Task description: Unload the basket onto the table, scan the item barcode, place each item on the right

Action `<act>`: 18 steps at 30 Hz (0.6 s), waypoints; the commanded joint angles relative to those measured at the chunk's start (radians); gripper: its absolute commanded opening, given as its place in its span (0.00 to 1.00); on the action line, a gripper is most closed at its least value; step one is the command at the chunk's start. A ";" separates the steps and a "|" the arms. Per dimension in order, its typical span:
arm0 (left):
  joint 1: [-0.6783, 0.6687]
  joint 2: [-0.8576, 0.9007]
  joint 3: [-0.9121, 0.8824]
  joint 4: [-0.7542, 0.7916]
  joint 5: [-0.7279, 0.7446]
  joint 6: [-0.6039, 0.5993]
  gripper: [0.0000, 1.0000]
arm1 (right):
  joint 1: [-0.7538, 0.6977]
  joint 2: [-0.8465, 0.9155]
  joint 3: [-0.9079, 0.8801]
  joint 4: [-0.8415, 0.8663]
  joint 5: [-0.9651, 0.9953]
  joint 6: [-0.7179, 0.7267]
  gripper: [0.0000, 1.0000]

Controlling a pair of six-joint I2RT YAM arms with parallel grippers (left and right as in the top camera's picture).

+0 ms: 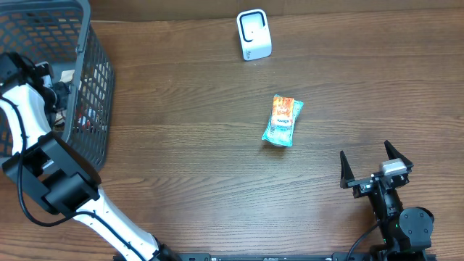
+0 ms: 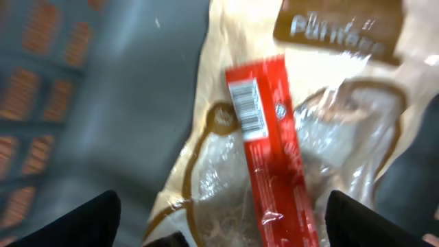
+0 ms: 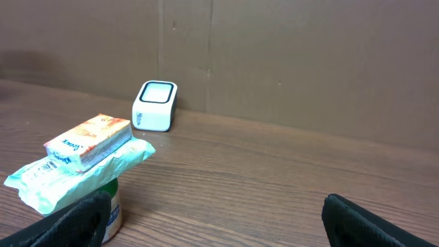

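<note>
In the left wrist view a red packet (image 2: pixel 271 137) with a white barcode near its top end lies on a clear and cream bag (image 2: pixel 226 171) inside the basket. My left gripper (image 2: pixel 223 199) hovers over them, open wide, with nothing held; its fingertips (image 2: pixel 89 219) stand on either side of the bag. The white scanner (image 1: pixel 253 35) stands at the back of the table. My right gripper (image 1: pixel 365 150) rests open and empty near the front right.
The grey mesh basket (image 1: pixel 98 87) fills the back left corner, with my left arm reaching into it. A small stack (image 1: pixel 283 121) sits mid-table: an orange box (image 3: pixel 89 140) on a teal pack (image 3: pixel 62 178) over a can (image 3: pixel 110 209).
</note>
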 commanded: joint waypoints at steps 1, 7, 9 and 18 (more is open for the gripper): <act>-0.011 -0.002 0.046 -0.009 0.010 0.012 0.89 | -0.002 -0.009 -0.011 0.005 -0.003 -0.005 1.00; -0.011 0.000 0.046 -0.020 0.110 0.011 0.99 | -0.002 -0.009 -0.011 0.005 -0.002 -0.005 1.00; -0.011 0.000 0.045 -0.023 0.128 0.010 0.99 | -0.002 -0.009 -0.011 0.005 -0.002 -0.005 1.00; -0.011 0.060 0.001 0.000 0.129 0.008 0.98 | -0.002 -0.009 -0.011 0.005 -0.003 -0.005 1.00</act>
